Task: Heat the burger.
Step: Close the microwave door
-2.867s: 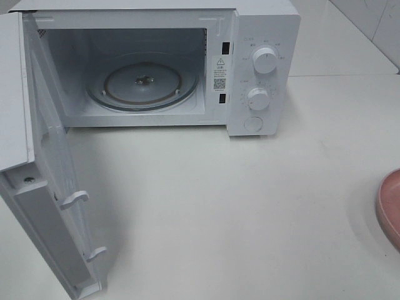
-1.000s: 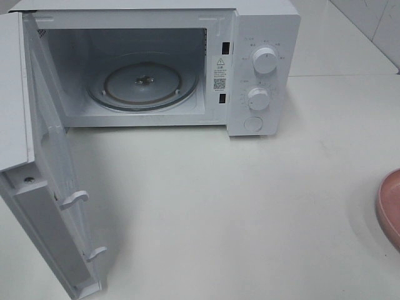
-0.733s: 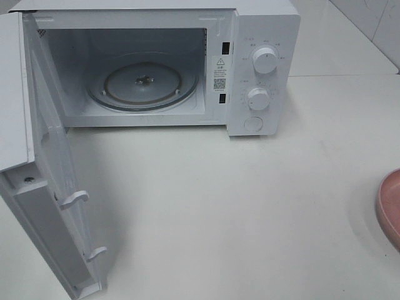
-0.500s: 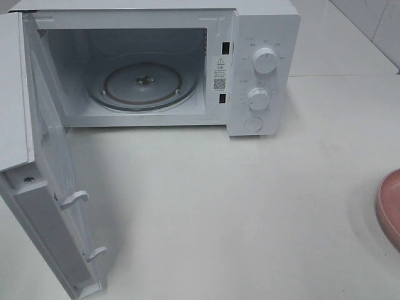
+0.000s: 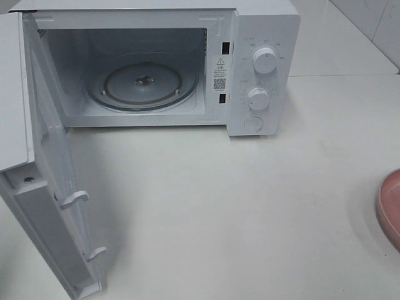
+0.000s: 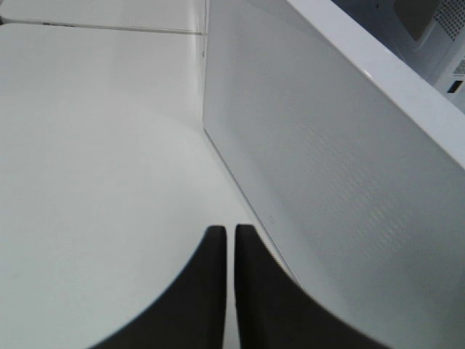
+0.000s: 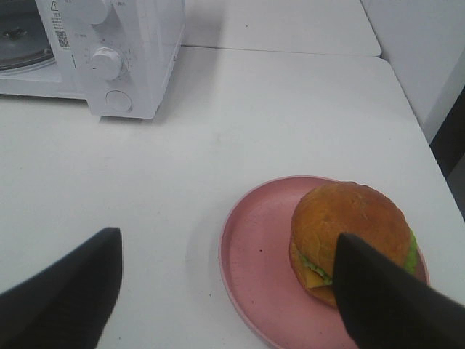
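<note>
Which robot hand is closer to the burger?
The right gripper. It hangs open just above the burger on its pink plate. The left gripper, shut, is over beside the open microwave door, with no burger near.

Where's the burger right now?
In the right wrist view, the burger sits on a pink plate on the table, apart from the microwave. The high view shows only the plate's rim at its right edge.

Place: a kitchen-like test setup
Appliance: white microwave [image 5: 187,62], door [image 5: 44,187] swung open, glass turntable [image 5: 142,84] inside
Surface: plain white table [image 5: 237,206]
Tableware: pink plate [image 7: 254,269] carrying food
Backdrop: pale tiled wall [image 5: 369,25]
</note>
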Action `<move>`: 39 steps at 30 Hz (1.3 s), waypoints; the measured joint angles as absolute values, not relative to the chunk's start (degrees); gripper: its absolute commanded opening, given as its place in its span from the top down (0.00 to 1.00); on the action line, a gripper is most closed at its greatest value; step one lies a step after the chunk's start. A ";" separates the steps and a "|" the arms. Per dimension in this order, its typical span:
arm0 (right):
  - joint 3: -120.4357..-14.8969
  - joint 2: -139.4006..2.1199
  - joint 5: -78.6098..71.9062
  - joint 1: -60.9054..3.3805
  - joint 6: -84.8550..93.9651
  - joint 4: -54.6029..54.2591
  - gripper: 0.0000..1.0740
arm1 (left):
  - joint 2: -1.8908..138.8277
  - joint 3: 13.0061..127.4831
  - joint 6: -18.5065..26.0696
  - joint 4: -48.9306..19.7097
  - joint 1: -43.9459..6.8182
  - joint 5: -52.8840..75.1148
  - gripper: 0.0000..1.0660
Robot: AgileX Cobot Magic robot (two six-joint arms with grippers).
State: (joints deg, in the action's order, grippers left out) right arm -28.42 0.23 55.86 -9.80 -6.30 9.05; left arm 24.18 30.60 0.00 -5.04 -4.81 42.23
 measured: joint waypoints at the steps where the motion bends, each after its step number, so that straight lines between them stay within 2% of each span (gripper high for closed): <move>1: -28.42 0.23 55.86 -9.80 -6.30 9.05 0.31 | 25.27 30.60 0.00 -4.53 -4.81 40.79 1.00; 7: -28.42 0.23 55.86 -9.80 -6.30 9.05 0.31 | 30.31 30.08 0.00 -3.67 -4.81 32.26 1.00; 19: -28.42 0.23 55.86 -9.80 -6.30 9.05 0.31 | 40.45 16.50 0.00 -7.91 -4.81 3.32 1.00; 27: -28.42 0.23 55.86 -9.80 -6.30 9.05 0.31 | 45.61 13.46 0.00 -7.96 -4.81 -11.97 1.00; 30: -28.42 0.23 55.86 -9.80 -6.30 9.05 0.31 | 48.13 13.46 0.00 -5.96 -4.81 -15.81 1.00; 34: -28.42 0.23 55.86 -9.80 -6.30 9.05 0.31 | 50.99 13.46 -2.12 -2.18 -4.81 -19.19 1.00; 36: -28.42 0.23 55.86 -9.80 -6.30 9.05 0.31 | 55.18 13.46 -7.79 6.07 -4.81 -23.84 1.00; 37: -28.42 0.23 55.86 -9.80 -6.30 9.05 0.31 | 55.18 13.46 -7.79 6.07 -4.81 -23.84 1.00; 39: -28.42 0.23 55.86 -9.80 -6.30 9.05 0.31 | 58.33 13.46 -12.66 13.41 -4.81 -28.25 1.00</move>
